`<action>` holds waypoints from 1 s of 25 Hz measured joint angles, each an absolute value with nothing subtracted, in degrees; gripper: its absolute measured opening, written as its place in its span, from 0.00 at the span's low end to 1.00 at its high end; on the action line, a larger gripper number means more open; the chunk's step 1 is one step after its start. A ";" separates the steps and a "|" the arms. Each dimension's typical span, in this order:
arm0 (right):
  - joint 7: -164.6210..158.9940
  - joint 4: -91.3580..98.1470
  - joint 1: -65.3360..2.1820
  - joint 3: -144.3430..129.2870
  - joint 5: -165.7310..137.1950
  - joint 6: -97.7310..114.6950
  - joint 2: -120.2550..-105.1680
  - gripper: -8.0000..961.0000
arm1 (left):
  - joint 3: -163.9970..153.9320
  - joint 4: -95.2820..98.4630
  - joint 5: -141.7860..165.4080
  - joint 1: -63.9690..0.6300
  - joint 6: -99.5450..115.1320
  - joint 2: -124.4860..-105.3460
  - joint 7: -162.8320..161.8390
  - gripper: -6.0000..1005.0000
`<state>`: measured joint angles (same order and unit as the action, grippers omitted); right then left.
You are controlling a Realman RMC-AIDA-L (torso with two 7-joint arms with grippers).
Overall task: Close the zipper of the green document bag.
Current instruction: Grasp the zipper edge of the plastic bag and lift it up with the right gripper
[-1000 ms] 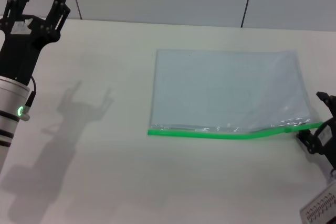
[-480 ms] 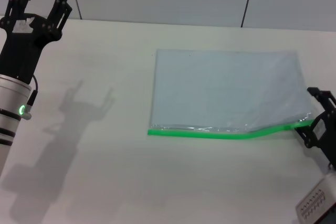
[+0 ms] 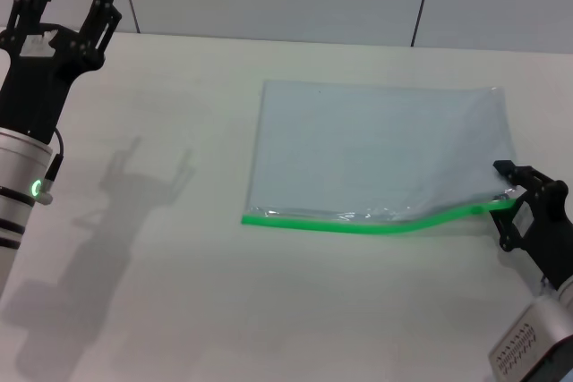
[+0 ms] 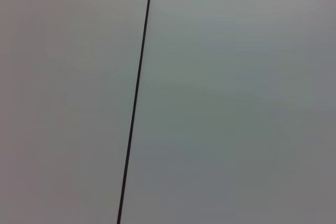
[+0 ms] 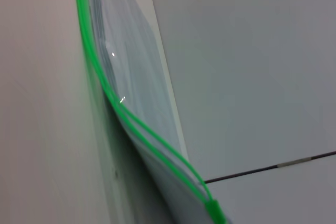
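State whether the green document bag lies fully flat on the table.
No. The green document bag is lifted at the right gripper corner; the zipper edge curves upward there.

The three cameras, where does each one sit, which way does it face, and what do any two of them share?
Head view: up on the robot, looking forward and down at the table; shows the raised left hand and the right hand at the green document bag.
Left wrist view: on the raised left arm, facing a plain wall; no robot parts visible.
Right wrist view: beside the bag, looking along the zipper; no fingers visible.
Shared: head and right wrist both show bag and zipper.
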<state>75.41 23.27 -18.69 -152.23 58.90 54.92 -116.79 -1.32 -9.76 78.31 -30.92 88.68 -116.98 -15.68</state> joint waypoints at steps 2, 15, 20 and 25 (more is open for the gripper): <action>75.55 23.42 -18.91 -152.38 58.93 54.92 -116.79 0.50 | -1.32 -9.76 78.31 -30.99 88.68 -116.98 -15.60 0.80; 77.11 26.86 -18.94 -152.45 59.31 53.37 -116.89 0.11 | -1.32 -9.75 78.31 -30.92 88.68 -116.98 -15.56 0.80; 77.63 27.32 -19.23 -152.86 59.07 53.28 -116.83 0.08 | -1.53 -9.75 78.31 -31.09 88.68 -116.98 -15.56 0.80; 77.55 28.07 -20.11 -153.25 59.14 53.15 -116.73 0.07 | -1.93 -9.75 78.78 -31.41 88.46 -116.98 -15.49 0.80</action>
<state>77.55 28.07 -20.11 -153.25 59.14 53.15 -116.73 -1.93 -9.75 78.78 -31.41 88.46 -116.98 -15.49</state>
